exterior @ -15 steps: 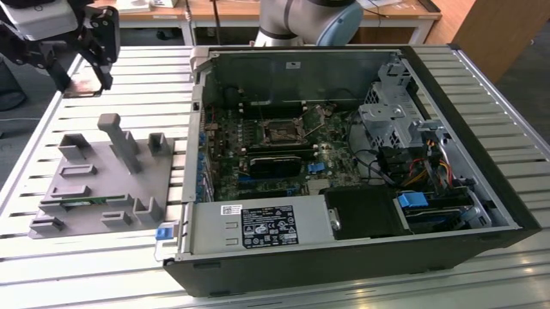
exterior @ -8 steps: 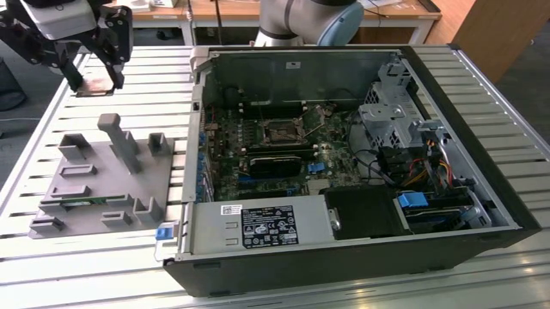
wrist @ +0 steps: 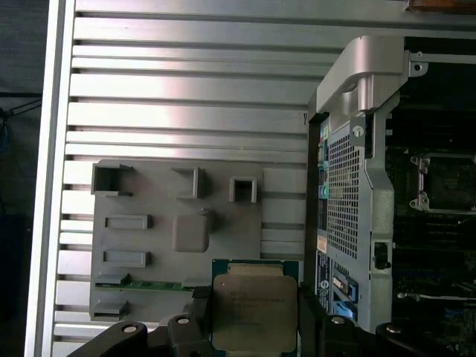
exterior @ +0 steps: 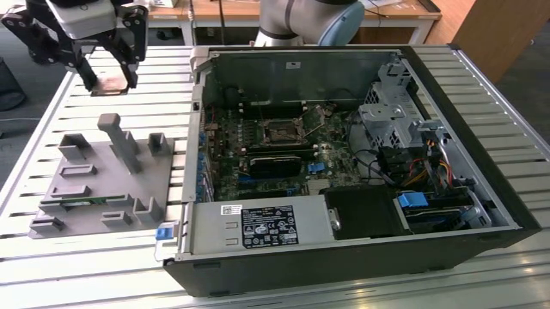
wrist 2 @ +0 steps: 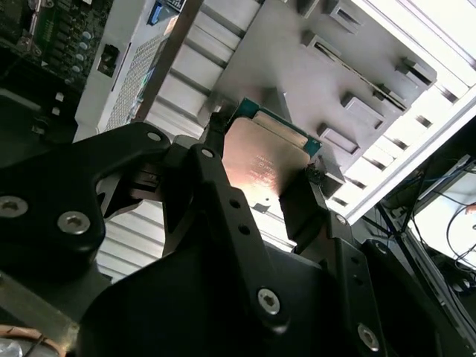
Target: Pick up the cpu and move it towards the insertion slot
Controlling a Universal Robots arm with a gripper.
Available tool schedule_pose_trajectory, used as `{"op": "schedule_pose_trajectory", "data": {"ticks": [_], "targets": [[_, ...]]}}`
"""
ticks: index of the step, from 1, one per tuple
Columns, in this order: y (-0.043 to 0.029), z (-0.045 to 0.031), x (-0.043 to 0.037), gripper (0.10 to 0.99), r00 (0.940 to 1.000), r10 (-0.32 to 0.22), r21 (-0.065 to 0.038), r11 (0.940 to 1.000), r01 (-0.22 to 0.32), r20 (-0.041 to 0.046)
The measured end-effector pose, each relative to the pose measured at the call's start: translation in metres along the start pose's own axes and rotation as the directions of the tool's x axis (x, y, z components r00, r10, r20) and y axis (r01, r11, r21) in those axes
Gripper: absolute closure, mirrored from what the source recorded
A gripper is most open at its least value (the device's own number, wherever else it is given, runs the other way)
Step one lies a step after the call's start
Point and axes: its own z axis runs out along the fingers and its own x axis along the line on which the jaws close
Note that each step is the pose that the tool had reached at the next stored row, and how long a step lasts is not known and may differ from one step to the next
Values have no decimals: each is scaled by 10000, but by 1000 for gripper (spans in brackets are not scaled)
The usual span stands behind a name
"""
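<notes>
The cpu (exterior: pixel 110 81) is a flat square chip with a silvery top. It hangs in the air at the exterior view's far left, above the slatted table, with my gripper (exterior: pixel 110 86) shut on it. In both wrist views the black fingers clamp two opposite edges of the cpu (wrist: pixel 253 312) (wrist 2: pixel 262 165). The insertion slot (exterior: pixel 279 132) is a square socket with a shiny frame in the middle of the motherboard inside the open computer case. It lies well to the exterior view's right of the gripper and lower. The first wrist view also catches the insertion slot (wrist: pixel 446 182).
A grey holder plate (exterior: pixel 103 174) with raised posts lies on the slatted metal table (exterior: pixel 51 257) below the gripper, and a thin green memory stick (exterior: pixel 86 201) rests in it. The case wall (exterior: pixel 196 96) stands between the gripper and the motherboard. Cables and drive bays (exterior: pixel 404 141) fill the case's right.
</notes>
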Motion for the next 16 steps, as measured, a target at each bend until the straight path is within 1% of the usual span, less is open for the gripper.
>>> {"op": "schedule_pose_trajectory", "data": {"ticks": [16], "targets": [[8,-2,-338,541,10000,2,0,10000,-2,0]]}}
